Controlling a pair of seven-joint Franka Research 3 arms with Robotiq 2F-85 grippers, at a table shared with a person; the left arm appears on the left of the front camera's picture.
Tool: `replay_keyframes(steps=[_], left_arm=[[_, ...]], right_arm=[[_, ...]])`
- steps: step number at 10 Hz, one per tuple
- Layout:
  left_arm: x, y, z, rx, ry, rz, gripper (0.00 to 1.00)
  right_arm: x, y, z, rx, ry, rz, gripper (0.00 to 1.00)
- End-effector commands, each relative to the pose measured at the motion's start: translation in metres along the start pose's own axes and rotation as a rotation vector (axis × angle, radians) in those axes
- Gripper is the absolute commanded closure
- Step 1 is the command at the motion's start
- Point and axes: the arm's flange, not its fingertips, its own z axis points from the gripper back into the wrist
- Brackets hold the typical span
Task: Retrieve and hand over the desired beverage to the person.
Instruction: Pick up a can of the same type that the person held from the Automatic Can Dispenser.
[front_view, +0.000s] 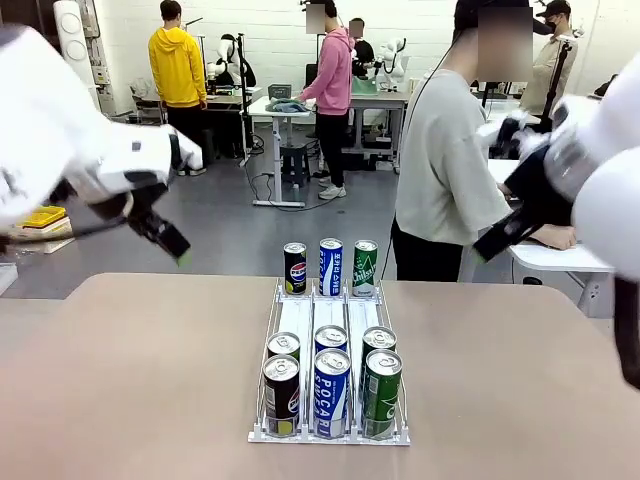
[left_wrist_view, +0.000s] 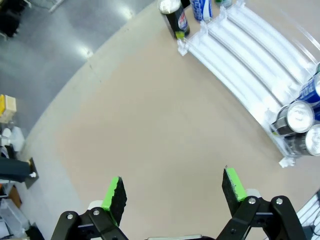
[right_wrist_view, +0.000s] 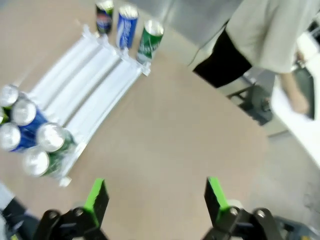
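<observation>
A white three-lane rack (front_view: 330, 320) on the tan table holds several drink cans at its near end, in black (front_view: 281, 395), blue (front_view: 331, 392) and green (front_view: 381, 392). A black Pepsi can (front_view: 294, 268), a blue can (front_view: 330, 266) and a green can (front_view: 365, 267) stand at its far end. Nothing shows which is the desired beverage. The person (front_view: 440, 170) in a grey sweatshirt stands at the far right, turned toward a side table. My left gripper (left_wrist_view: 174, 187) hangs open and empty above bare table left of the rack (left_wrist_view: 245, 55). My right gripper (right_wrist_view: 156, 194) is open and empty, high to the right of the rack (right_wrist_view: 85, 85).
A white side table (front_view: 560, 258) stands behind the table's far right corner, and the person's hand (right_wrist_view: 295, 100) rests on it. Bare tabletop (front_view: 130, 380) lies on both sides of the rack. Other people and workbenches are far off in the room.
</observation>
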Motion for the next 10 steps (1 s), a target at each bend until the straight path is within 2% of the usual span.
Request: replay_keyframes(steps=[1,4,5,10], left_arm=[[0.022,-0.004,0.036,0.043,-0.012,-0.003,0.00],[0.033,-0.008,0.064,0.050,-0.023,0.017,0.00],[0.032,-0.003,0.067,0.029,-0.037,-0.022,0.00],[0.034,-0.004,0.068,0.029,-0.035,-0.014,0.00]], right_arm=[[0.025,0.008,0.028,-0.073,0.059,0.015,0.00],[0.033,0.016,0.048,-0.122,0.077,0.022,0.00],[0.030,0.011,0.057,-0.068,0.032,0.031,0.00],[0.032,0.012,0.059,-0.075,0.039,0.028,0.00]])
